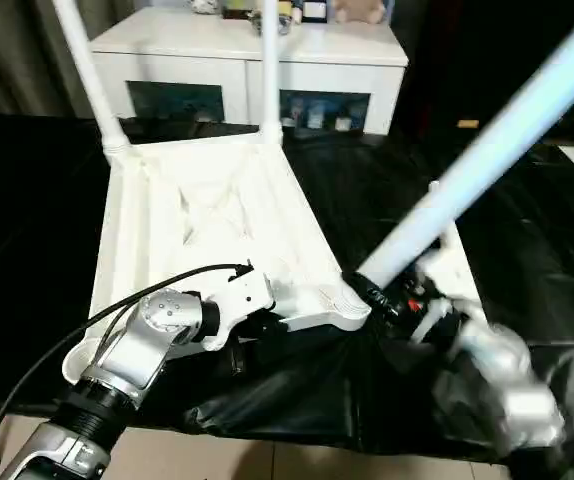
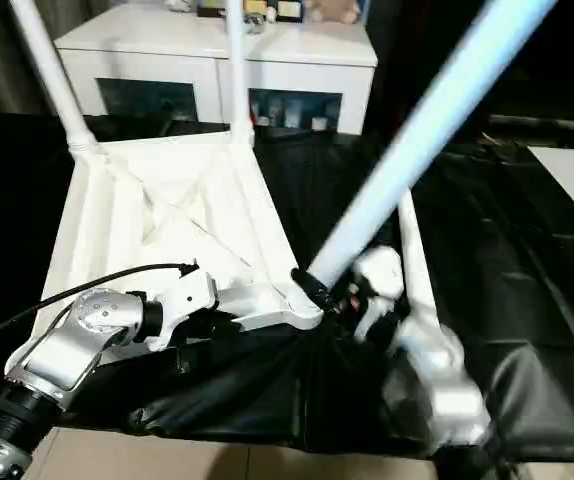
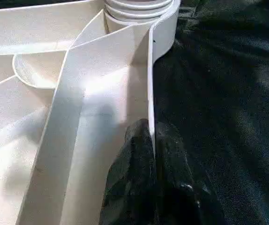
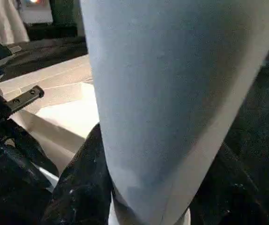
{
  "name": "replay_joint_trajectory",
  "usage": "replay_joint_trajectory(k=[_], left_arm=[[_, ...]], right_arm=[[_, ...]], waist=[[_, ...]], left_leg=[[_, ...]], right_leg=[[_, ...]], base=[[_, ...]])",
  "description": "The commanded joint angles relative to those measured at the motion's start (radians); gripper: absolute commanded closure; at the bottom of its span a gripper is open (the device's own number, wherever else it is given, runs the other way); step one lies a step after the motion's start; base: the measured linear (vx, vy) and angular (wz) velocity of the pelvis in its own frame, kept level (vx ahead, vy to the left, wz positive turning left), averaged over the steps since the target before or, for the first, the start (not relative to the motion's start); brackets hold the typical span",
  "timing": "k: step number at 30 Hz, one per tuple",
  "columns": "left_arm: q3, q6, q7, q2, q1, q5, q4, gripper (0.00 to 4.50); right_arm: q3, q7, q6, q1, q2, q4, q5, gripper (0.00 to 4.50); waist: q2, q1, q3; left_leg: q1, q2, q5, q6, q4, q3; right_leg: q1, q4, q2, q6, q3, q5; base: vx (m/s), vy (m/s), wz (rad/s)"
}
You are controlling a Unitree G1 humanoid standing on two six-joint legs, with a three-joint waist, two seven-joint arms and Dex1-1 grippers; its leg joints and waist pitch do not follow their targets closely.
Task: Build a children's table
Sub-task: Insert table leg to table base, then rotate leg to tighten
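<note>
The children's table lies upside down on black cloth, its white ribbed tabletop (image 1: pixel 207 220) facing up. Two legs stand upright in the far corner sockets, one on the left (image 1: pixel 87 70) and one on the right (image 1: pixel 270 70). My left gripper (image 3: pixel 152 129) is shut on the tabletop's near rim, close to the near right socket (image 3: pixel 139 9). A third leg (image 1: pixel 487 150) leans up to the right, with my right gripper (image 1: pixel 387 290) shut on it near its lower end. That end sits at the near right socket (image 1: pixel 352 300). Another leg (image 2: pixel 414 250) lies on the cloth behind my right arm.
A white cabinet (image 1: pixel 247 60) with glass-fronted shelves stands behind the work surface. The black cloth (image 1: pixel 527 260) hangs in folds over the near edge, with pale floor (image 1: pixel 267 460) below. The left arm's black cable (image 1: pixel 147 295) arches over the tabletop's near left part.
</note>
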Motion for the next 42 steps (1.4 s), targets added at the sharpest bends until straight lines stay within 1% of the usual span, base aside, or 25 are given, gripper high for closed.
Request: replay_joint_trajectory(k=[1,3,5,6,7,9,10,11,12,13,17,20,24,25,27,31,33,35,36,37,38,39,40,41,42], left_arm=[[0.04,-0.043,0.009,-0.008,-0.045,-0.024,-0.034,4.5],[0.04,-0.042,0.009,-0.008,-0.045,-0.025,-0.035,4.5],[0.037,-0.041,0.007,-0.006,-0.045,-0.025,-0.041,4.5],[0.037,-0.041,0.007,-0.006,-0.045,-0.025,-0.041,4.5],[0.037,-0.041,0.007,-0.005,-0.045,-0.026,-0.042,4.5],[0.036,-0.041,0.007,-0.005,-0.046,-0.026,-0.041,4.5],[0.036,-0.042,0.007,-0.005,-0.047,-0.026,-0.041,4.5],[0.036,-0.042,0.008,-0.004,-0.048,-0.025,-0.041,4.5],[0.037,-0.04,0.007,-0.003,-0.047,-0.027,-0.046,4.5],[0.038,-0.039,0.007,-0.003,-0.046,-0.027,-0.048,4.5],[0.039,-0.036,0.003,-0.001,-0.044,-0.029,-0.051,4.5],[0.04,-0.036,-0.003,-0.001,-0.043,-0.029,-0.052,4.5],[0.036,-0.037,-0.006,0.001,-0.044,-0.031,-0.051,4.5],[0.036,-0.037,-0.006,0.001,-0.044,-0.031,-0.051,4.5],[0.037,-0.036,-0.005,0.002,-0.042,-0.032,-0.052,4.5],[0.038,-0.035,-0.007,0.004,-0.038,-0.033,-0.055,4.5],[0.039,-0.033,-0.009,0.006,-0.036,-0.033,-0.058,4.5],[0.04,-0.033,-0.01,0.006,-0.036,-0.033,-0.058,4.5],[0.044,-0.036,-0.009,0.012,-0.037,-0.033,-0.054,4.5],[0.047,-0.037,-0.008,0.016,-0.037,-0.032,-0.052,4.5],[0.049,-0.038,-0.007,0.018,-0.037,-0.032,-0.05,4.5],[0.053,-0.038,-0.005,0.022,-0.038,-0.032,-0.047,4.5],[0.054,-0.038,-0.004,0.023,-0.038,-0.031,-0.045,4.5],[0.058,-0.037,0.004,0.026,-0.04,-0.027,-0.037,4.5],[0.063,-0.034,0.015,0.028,-0.041,-0.023,-0.03,4.5]], right_arm=[[0.071,0.016,0.161,0.006,-0.041,0.087,-0.073,2.67],[0.077,0.023,0.171,-0.007,-0.046,0.084,-0.074,2.67],[0.114,0.089,0.273,-0.067,-0.077,0.062,-0.048,2.67],[0.114,0.089,0.273,-0.067,-0.077,0.062,-0.048,2.67],[0.131,0.12,0.316,-0.086,-0.091,0.056,-0.035,2.67],[0.14,0.143,0.346,-0.099,-0.099,0.053,-0.03,2.67],[0.144,0.153,0.36,-0.107,-0.102,0.054,-0.03,2.67],[0.146,0.158,0.392,-0.128,-0.103,0.065,-0.029,2.67],[0.153,0.179,0.459,-0.161,-0.109,0.082,-0.015,2.67],[0.159,0.189,0.481,-0.169,-0.114,0.086,-0.011,2.67],[0.177,0.224,0.526,-0.178,-0.136,0.1,-0.011,2.67],[0.173,0.251,0.562,-0.18,-0.139,0.119,0.002,2.67],[0.188,0.253,0.536,-0.189,-0.136,0.158,-0.035,2.67],[0.196,0.261,0.524,-0.185,-0.136,0.16,-0.04,2.67],[0.224,0.269,0.494,-0.16,-0.132,0.16,-0.058,2.67],[0.239,0.242,0.451,-0.146,-0.123,0.173,-0.088,2.67],[0.238,0.196,0.402,-0.142,-0.107,0.191,-0.116,2.67],[0.236,0.186,0.392,-0.141,-0.103,0.196,-0.121,2.67],[0.208,0.142,0.365,-0.138,-0.081,0.212,-0.122,2.67],[0.193,0.112,0.338,-0.136,-0.071,0.221,-0.129,2.67],[0.181,0.089,0.324,-0.137,-0.062,0.23,-0.132,2.67],[0.16,0.05,0.307,-0.138,-0.048,0.244,-0.136,2.67],[0.158,0.043,0.304,-0.138,-0.046,0.247,-0.138,2.67],[0.147,0.009,0.29,-0.14,-0.038,0.26,-0.146,2.67],[0.135,-0.024,0.274,-0.142,-0.028,0.274,-0.155,2.67]], waist=[[0.0,-0.003,-0.028],[0.003,-0.002,-0.027],[-0.001,-0.002,-0.027],[-0.001,-0.002,-0.028],[-0.002,0.001,-0.03],[-0.002,0.003,-0.031],[-0.004,0.006,-0.031],[-0.004,0.006,-0.032],[-0.005,0.006,-0.032],[-0.004,0.006,-0.032],[-0.004,0.007,-0.031],[-0.001,0.007,-0.03],[-0.002,0.006,-0.03],[-0.005,0.006,-0.029],[-0.003,0.006,-0.028],[-0.003,0.006,-0.028],[-0.004,0.005,-0.027],[-0.003,0.002,-0.025],[-0.005,0.001,-0.023],[-0.004,-0.001,-0.019],[-0.004,-0.008,-0.015],[-0.003,-0.011,-0.013],[-0.001,-0.017,-0.012],[0.006,-0.02,-0.01],[0.01,-0.035,-0.01]], left_leg=[[0.016,0.029,-0.542,-0.017,-0.088,-0.023],[0.015,0.029,-0.536,-0.019,-0.089,-0.022],[0.018,0.029,-0.533,-0.018,-0.087,-0.022],[0.016,0.029,-0.527,-0.017,-0.087,-0.021],[0.019,0.03,-0.517,-0.016,-0.085,-0.018],[0.015,0.032,-0.494,-0.014,-0.086,-0.017],[0.018,0.033,-0.482,-0.011,-0.085,-0.014],[0.016,0.032,-0.474,-0.01,-0.085,-0.013],[0.011,0.032,-0.457,-0.007,-0.085,-0.013],[0.012,0.031,-0.451,-0.007,-0.085,-0.013],[0.014,0.033,-0.458,-0.015,-0.084,-0.013],[0.015,0.033,-0.466,-0.019,-0.085,-0.014],[0.015,0.033,-0.473,-0.021,-0.085,-0.014],[0.015,0.032,-0.477,-0.02,-0.085,-0.014],[0.016,0.033,-0.484,-0.022,-0.086,-0.015],[0.018,0.033,-0.501,-0.025,-0.087,-0.017],[0.017,0.033,-0.509,-0.03,-0.088,-0.017],[0.019,0.032,-0.535,-0.033,-0.089,-0.02],[0.022,0.031,-0.554,-0.035,-0.089,-0.021],[0.027,0.03,-0.582,-0.039,-0.089,-0.023],[0.031,0.026,-0.626,-0.044,-0.088,-0.029],[0.03,0.025,-0.641,-0.045,-0.089,-0.032],[0.032,0.025,-0.673,-0.048,-0.092,-0.04],[0.036,0.027,-0.701,-0.051,-0.096,-0.046],[0.026,0.029,-0.742,-0.056,-0.107,-0.058]], right_leg=[[0.003,-0.106,-0.054,-0.113,0.027,-0.536],[0.002,-0.103,-0.053,-0.117,0.028,-0.524],[0.002,-0.102,-0.051,-0.122,0.028,-0.519],[0.003,-0.101,-0.051,-0.124,0.029,-0.511],[0.0,-0.101,-0.052,-0.13,0.031,-0.492],[0.005,-0.097,-0.053,-0.141,0.033,-0.458],[0.001,-0.095,-0.053,-0.149,0.034,-0.436],[0.004,-0.093,-0.053,-0.153,0.034,-0.425],[0.008,-0.09,-0.052,-0.161,0.034,-0.405],[0.009,-0.087,-0.051,-0.168,0.032,-0.403],[0.008,-0.091,-0.054,-0.159,0.033,-0.426],[0.006,-0.092,-0.053,-0.158,0.032,-0.428],[0.006,-0.093,-0.054,-0.16,0.032,-0.432],[0.005,-0.093,-0.053,-0.156,0.032,-0.447],[0.003,-0.096,-0.055,-0.148,0.032,-0.47],[0.0,-0.099,-0.055,-0.138,0.032,-0.488],[-0.002,-0.1,-0.056,-0.135,0.032,-0.494],[-0.004,-0.104,-0.055,-0.125,0.029,-0.527],[-0.006,-0.108,-0.056,-0.114,0.028,-0.557],[-0.013,-0.115,-0.055,-0.099,0.025,-0.603],[-0.015,-0.124,-0.055,-0.073,0.015,-0.668],[-0.014,-0.128,-0.057,-0.058,0.011,-0.694],[-0.011,-0.135,-0.057,-0.041,0.0,-0.72],[-0.008,-0.137,-0.055,-0.04,-0.008,-0.717],[0.011,-0.134,-0.053,-0.044,-0.025,-0.663]], base=[[0.0,0.0,0.0],[0.0,0.0,0.0],[0.0,0.0,0.0],[0.0,0.0,0.0],[0.0,0.0,0.0],[0.0,0.0,0.0],[0.0,0.0,0.0],[0.0,0.0,0.0],[0.0,0.0,0.0],[0.0,0.0,0.0],[0.0,0.0,0.0],[0.0,0.0,0.0],[0.0,0.0,0.0],[0.0,0.0,0.0],[0.0,0.0,0.0],[0.0,0.0,0.0],[0.0,0.0,0.0],[0.0,0.0,0.0],[0.0,0.0,0.0],[0.0,0.0,0.0],[0.0,0.0,0.0],[0.0,0.0,0.0],[0.0,0.0,0.0],[0.0,0.0,0.0],[-0.044,0.038,-0.2]])
